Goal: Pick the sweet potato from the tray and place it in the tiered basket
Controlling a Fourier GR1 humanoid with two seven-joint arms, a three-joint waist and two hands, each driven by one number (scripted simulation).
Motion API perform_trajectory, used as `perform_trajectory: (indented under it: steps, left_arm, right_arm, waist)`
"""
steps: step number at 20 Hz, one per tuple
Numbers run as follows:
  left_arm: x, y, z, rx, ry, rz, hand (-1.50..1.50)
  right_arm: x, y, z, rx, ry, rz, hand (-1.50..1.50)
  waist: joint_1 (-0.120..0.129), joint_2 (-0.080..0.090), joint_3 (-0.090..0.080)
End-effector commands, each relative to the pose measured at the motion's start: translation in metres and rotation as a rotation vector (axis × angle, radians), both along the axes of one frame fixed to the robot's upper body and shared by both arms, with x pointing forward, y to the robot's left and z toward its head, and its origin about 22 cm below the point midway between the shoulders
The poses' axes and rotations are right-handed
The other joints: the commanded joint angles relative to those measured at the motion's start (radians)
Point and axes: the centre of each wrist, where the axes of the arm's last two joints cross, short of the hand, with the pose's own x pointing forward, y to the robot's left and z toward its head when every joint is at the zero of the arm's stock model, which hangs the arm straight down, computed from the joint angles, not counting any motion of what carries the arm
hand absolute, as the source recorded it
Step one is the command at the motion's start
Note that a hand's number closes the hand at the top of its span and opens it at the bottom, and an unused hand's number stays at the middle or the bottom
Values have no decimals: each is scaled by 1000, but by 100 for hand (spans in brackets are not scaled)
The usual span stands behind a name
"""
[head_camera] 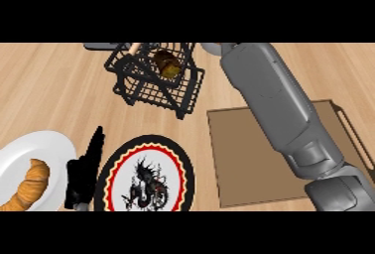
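The sweet potato, brown and stubby, lies inside the black wire tiered basket at the top middle of the counter. The brown tray at the right has nothing visible on its bare part; my right forearm crosses over it. That forearm runs from the lower right up to the picture's top edge beside the basket, and its hand is cut off there. My left hand rests open at the lower left, fingers straight and pointing up, between the two plates.
A white plate with a croissant sits at the lower left. A round plate with a black rim and a dragon design lies at the lower middle. Bare wooden counter lies left of the basket.
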Motion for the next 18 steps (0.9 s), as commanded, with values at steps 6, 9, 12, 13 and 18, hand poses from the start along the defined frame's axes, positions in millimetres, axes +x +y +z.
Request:
perform_trajectory:
  steps: [6,9,12,13,18]
  left_arm:
    - [-22,18,-13,7,44,65,0]
    - [-22,5,-15,-17,70,72,0]
    - [-21,19,-3,-15,53,88,0]
    - [-25,19,-13,2,53,73,0]
    - [-8,14,-1,8,45,72,0]
  right_arm:
    - [-24,-116,19,105,-15,-154,-150]
    - [-48,-159,14,94,15,-170,-150]
    - [-81,-202,15,72,28,-142,-150]
    - [-94,-215,24,73,7,-133,-150]
    - [-158,-269,18,73,-10,-63,-150]
  waist:
    - [-70,-22,-2]
    - [-76,-19,-2]
    - [-83,-21,-1]
    - [-82,-17,-2]
    - [-73,-9,-1]
